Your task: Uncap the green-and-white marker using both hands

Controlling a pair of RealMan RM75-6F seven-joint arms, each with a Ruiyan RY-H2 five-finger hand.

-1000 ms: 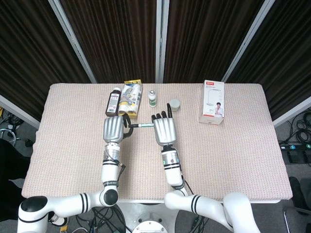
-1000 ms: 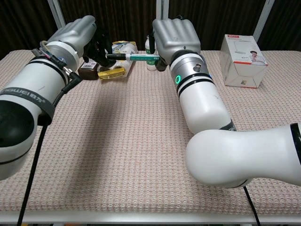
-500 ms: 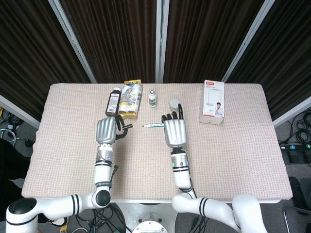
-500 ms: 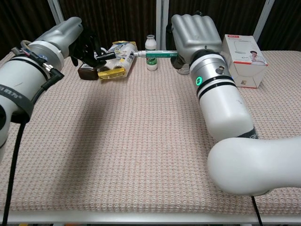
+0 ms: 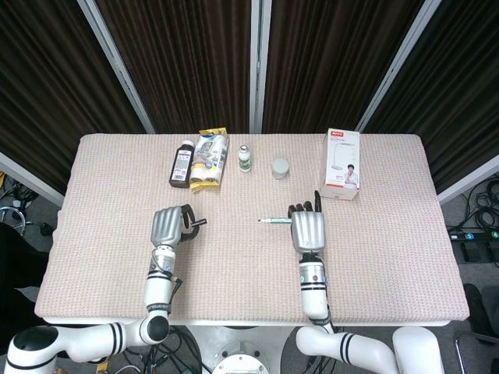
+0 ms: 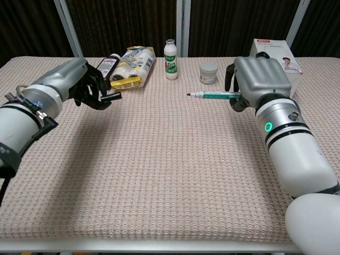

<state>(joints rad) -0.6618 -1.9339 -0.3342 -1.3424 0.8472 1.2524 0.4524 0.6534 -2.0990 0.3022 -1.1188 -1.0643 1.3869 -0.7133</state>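
1. Since a second ago our hands have drawn apart and back toward us: the right hand point(image 6: 258, 79) carries the green-and-white marker point(image 6: 212, 95) with its rear end pinched between thumb and fingers, tip bare, above the surface point(image 6: 170, 175).
2. Our left hand point(image 6: 87, 87) pinches the black cap point(image 6: 110, 96); a loosened pinch could drop it.
3. Beyond, the white bottle point(image 6: 170, 51) and jar point(image 6: 208, 73) stand where a swinging tip might strike.

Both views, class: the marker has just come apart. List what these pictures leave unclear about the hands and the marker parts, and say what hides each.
- Chest view: the marker rear end, hidden inside the right hand.
- Head view: the marker tip, too small to read.
- Both views: the cap, mostly covered by the left hand fingers.
- Head view: both palms, facing down.
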